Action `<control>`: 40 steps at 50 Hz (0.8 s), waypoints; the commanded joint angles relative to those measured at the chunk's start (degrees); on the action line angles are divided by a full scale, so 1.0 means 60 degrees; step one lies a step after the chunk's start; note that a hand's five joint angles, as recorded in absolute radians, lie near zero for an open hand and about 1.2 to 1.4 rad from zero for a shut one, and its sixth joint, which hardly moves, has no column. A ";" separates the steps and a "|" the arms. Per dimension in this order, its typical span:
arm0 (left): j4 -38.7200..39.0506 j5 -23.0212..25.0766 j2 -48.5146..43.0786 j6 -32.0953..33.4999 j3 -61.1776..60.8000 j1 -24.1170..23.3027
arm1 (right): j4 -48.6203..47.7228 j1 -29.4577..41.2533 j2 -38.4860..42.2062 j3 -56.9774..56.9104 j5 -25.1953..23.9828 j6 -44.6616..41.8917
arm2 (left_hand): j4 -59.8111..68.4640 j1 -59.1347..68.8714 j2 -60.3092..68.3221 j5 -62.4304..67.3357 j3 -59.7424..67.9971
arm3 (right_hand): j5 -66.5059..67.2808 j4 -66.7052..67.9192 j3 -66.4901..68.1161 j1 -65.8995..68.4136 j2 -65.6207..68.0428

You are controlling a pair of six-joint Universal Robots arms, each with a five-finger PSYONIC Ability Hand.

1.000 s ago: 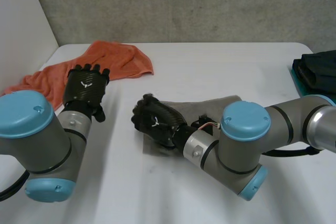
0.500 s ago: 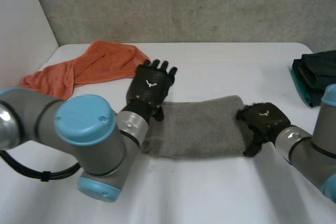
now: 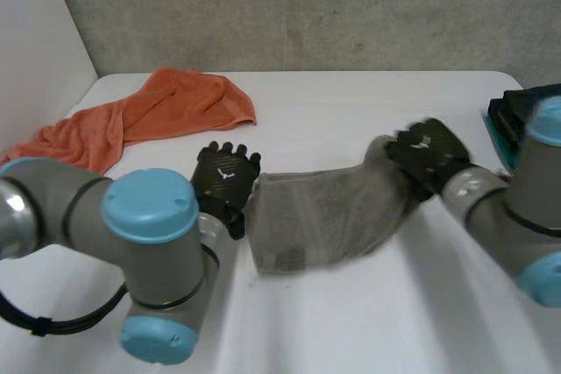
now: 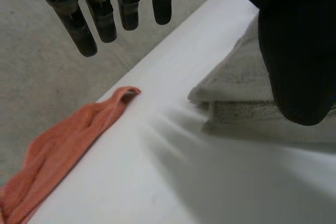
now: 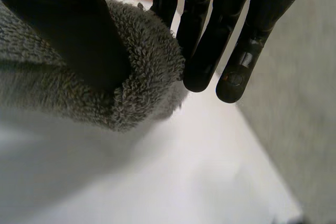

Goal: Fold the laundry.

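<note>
Head view: a grey terry-cloth towel [image 3: 324, 216] is lying across the middle of the smooth white table [image 3: 351, 102]. Its looped pile is rumpled; its left end is resting on the surface and its right end is rising off it. The right hand [image 3: 427, 153], black with a woven sheen, is grasping that raised end.

In the right wrist view the right hand's thumb [image 5: 68, 30] is pressing into the fluffy nap. It is pinching the grey terry-cloth towel [image 5: 149, 61] against the fingers [image 5: 207, 45] behind it, so the edge is bulging into a thick rounded roll.

The left hand [image 3: 226, 177] is sitting just beside the towel's left edge, released. In the left wrist view its fingers [image 4: 79, 30] are hanging straight over the bare table. Its thumb [image 4: 294, 51] is standing in front of the grey terry-cloth towel [image 4: 236, 85], which is showing two layers stacked at the corner nearest the hand. Whether the thumb is touching the cloth cannot be told.

A soft orange towel [image 3: 166, 107] is sprawling in loose, crumpled folds at the table's far left, well apart from the grey one. In the left wrist view the soft orange towel [image 4: 63, 150] is trailing along the table's edge.

At the table's right edge a dark cloth bundle [image 3: 513, 107] is lying on something teal, partly behind the right arm. Whether that is a tray or a mat cannot be told.
</note>
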 commanded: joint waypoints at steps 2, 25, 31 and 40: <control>0.0114 0.0027 0.1613 -0.0015 -0.1047 0.0857 | -0.0067 0.3012 0.1058 -0.1525 -0.0012 -0.1630 | -0.0213 -0.0107 -0.0219 -0.0396 -0.0281 | 0.2504 0.1992 0.2059 0.4800 0.2241; 0.0290 0.0759 0.1382 -0.1432 0.0955 0.0040 | 0.0137 0.1243 -0.0888 -0.0632 0.0076 0.5998 | -0.0045 0.0061 -0.0051 -0.0229 -0.0113 | -0.9162 -0.9675 -0.9608 -0.6866 -0.9426; -0.0075 0.1535 0.0268 -0.2197 0.2217 -0.0576 | 0.1235 0.0393 -0.0933 -0.0779 -0.0437 0.6763 | 0.0179 0.0285 0.0173 -0.0004 0.0112 | -0.9162 -0.9675 -0.9608 -0.6866 -0.9426; -0.1789 0.0996 -0.1330 -0.2271 0.3288 -0.0650 | 0.1939 0.0202 0.0663 -0.1920 -0.0466 0.6734 | 0.0460 0.0566 0.0454 0.0277 0.0392 | -0.9162 -0.9675 -0.9608 -0.6866 -0.9426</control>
